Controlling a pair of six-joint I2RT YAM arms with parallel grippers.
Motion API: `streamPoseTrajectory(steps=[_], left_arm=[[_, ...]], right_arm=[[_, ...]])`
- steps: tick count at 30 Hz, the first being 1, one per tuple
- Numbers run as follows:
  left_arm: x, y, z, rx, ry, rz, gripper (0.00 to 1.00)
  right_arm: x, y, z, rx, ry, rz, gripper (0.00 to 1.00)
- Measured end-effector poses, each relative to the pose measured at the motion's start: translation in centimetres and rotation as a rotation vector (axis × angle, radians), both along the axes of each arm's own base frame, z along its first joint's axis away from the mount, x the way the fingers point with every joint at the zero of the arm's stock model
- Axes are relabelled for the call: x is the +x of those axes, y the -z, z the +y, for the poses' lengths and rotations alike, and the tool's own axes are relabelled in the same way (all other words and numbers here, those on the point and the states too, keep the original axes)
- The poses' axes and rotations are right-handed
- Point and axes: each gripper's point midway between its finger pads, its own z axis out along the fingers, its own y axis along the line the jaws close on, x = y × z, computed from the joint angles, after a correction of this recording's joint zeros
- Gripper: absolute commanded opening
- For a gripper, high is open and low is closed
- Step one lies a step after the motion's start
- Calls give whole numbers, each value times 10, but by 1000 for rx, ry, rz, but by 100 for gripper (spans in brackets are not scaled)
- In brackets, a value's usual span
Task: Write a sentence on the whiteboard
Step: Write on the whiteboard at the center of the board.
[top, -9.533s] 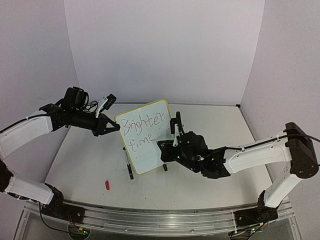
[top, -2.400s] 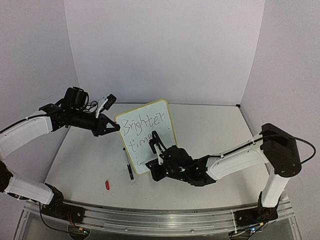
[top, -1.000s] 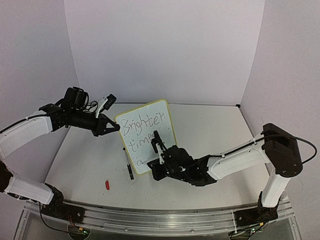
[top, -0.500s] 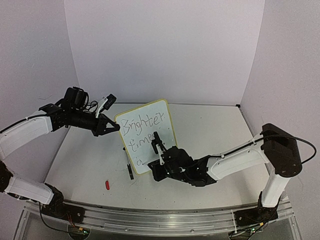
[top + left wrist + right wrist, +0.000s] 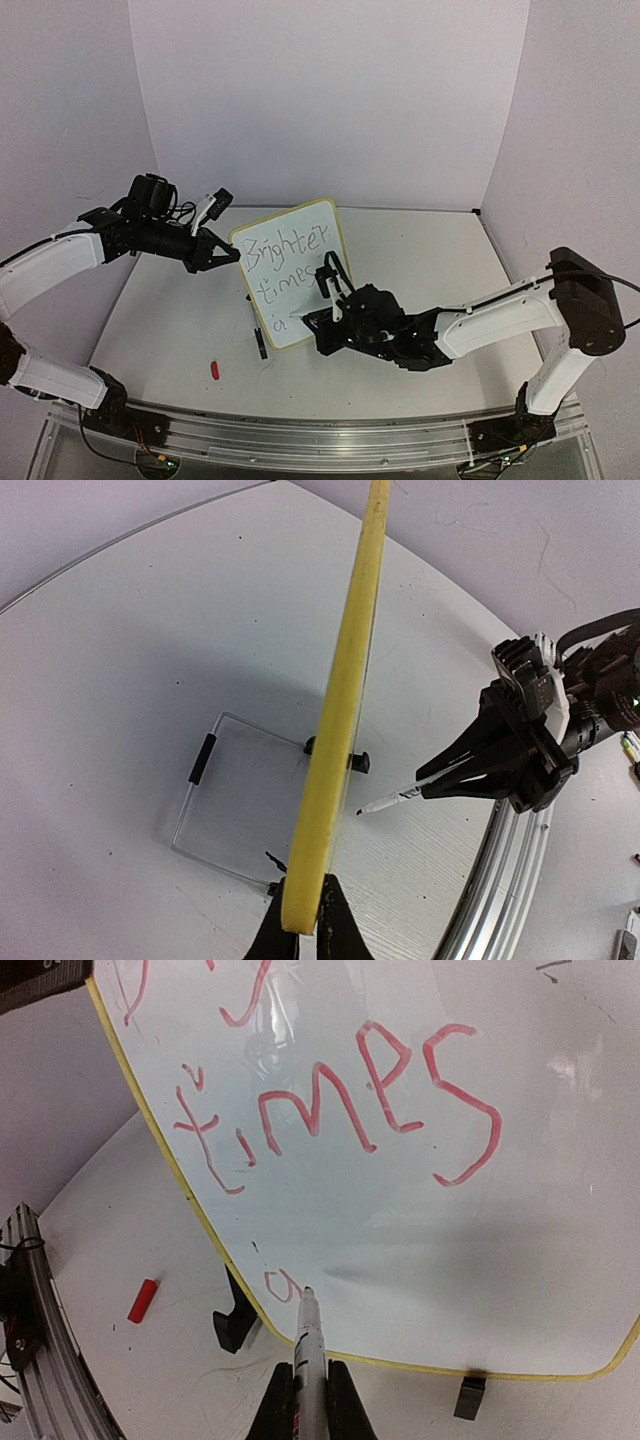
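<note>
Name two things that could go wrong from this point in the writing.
1. The marker tip sits near the bottom rim of the whiteboard, so the sentence might run off the edge.
2. The left hand pinches just one edge of the whiteboard; pressure from the right hand might tilt it.

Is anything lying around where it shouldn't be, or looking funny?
Only one small thing: a red cap lies loose on the table, nearer the arms and left of the whiteboard, away from the marker it probably belongs to. Nothing looks spilled or broken.
</note>
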Motion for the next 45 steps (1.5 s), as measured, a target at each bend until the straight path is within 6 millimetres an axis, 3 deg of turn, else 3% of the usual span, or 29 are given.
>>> streamPoseTrajectory(steps=[11,28,39,45], left_arm=[[0,0,0,0,0,0,0],[0,0,0,0,0,0,0],[0,0,0,1,-1,-1,0],[0,0,0,1,0,-1,0]], right_arm=[[7,-23,20,43,-14,-41,0],[10,2,17,4,30,5,0],[3,39,13,-48,32,77,0],[3,41,12,-54,35,80,0]])
